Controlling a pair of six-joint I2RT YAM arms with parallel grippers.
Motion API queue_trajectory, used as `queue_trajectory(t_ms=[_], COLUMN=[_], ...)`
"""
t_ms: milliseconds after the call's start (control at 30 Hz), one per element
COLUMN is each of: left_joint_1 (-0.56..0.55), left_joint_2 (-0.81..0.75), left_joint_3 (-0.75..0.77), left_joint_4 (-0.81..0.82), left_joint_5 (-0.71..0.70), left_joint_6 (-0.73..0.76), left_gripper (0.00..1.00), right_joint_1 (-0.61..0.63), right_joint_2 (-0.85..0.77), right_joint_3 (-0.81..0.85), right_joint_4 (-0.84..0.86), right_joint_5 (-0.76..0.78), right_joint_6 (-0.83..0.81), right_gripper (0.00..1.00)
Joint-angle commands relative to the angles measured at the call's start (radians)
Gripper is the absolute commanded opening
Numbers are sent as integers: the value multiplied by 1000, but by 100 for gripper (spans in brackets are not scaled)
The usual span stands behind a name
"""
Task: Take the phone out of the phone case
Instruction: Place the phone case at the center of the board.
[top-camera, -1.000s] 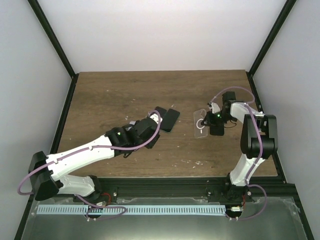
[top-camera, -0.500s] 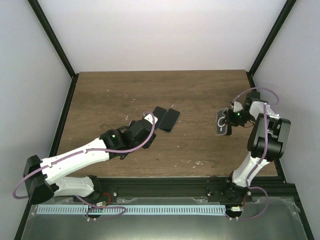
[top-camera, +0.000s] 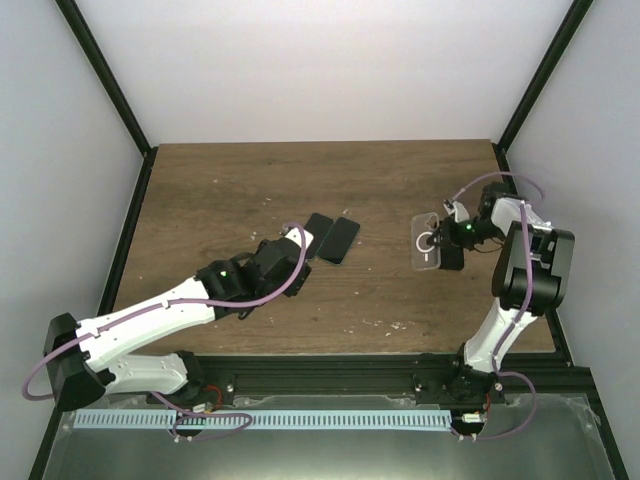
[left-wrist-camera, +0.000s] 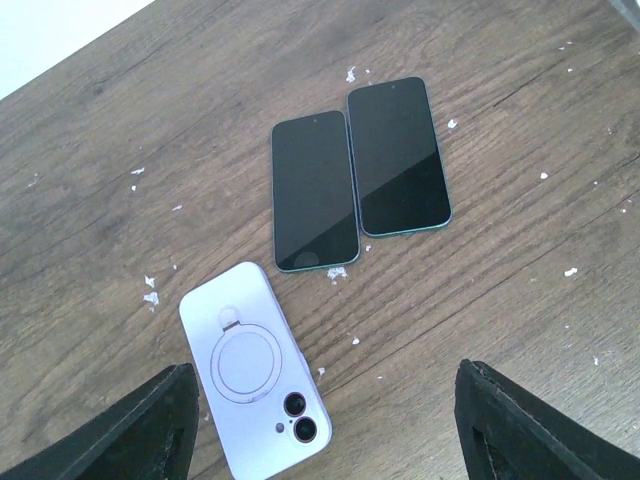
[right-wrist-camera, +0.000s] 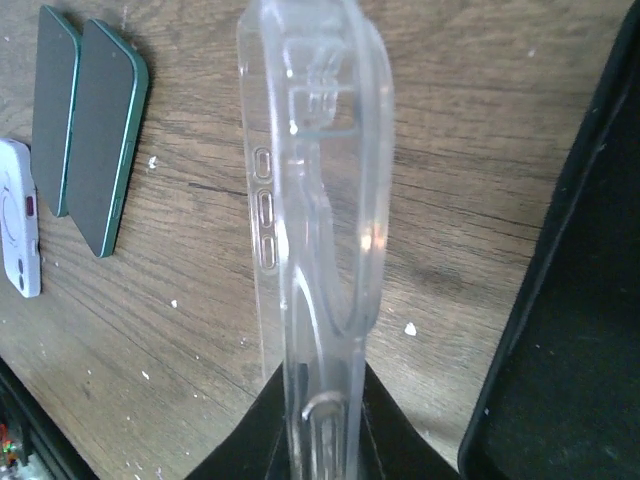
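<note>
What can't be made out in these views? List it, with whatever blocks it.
Top view: the lilac cased phone is hidden under the left gripper.
Right wrist view: the black slab is cut off by the right edge; phone or case, cannot tell.
Left wrist view: the bottom edge crops the left gripper's fingers.

On my right wrist view the left edge cuts the white phone (right-wrist-camera: 18, 218); the clear case (right-wrist-camera: 315, 200) loses its lower end inside the right tool (right-wrist-camera: 318, 415).
</note>
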Motion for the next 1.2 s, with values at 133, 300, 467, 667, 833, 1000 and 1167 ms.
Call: queue_trajectory(t_ms=[133,300,467,667,833,1000,1167], left_joint_1=[5,4,4,4,4,4,6], left_joint_2=[20,20,22,29,30,32,48], left_joint_3=[-11,-12,-12,-7,-6,-10,-13], left_joint_4=[18,18,19,17,19,18,-3], left_joint_5=[-11,-16,-18,-14,-11,-16,-53], left_joint_6=[2,1,1,-1,-1,-8,-77], left_gripper=[72,72,73,73,73,74,84], right_joint_1=[41,54,57,63,124,154,129], right_joint_2=[83,105,87,52,40,18,-30], right_joint_3=[48,70,76,52,12,12,53], right_joint_4=[38,53,45,39,32,49,53], right_joint_5=[-41,-5,31,89,100,176,237], right_joint_6=[51,70,66,62,81,110,105], right_gripper=[13,27,44,49,49,49,49])
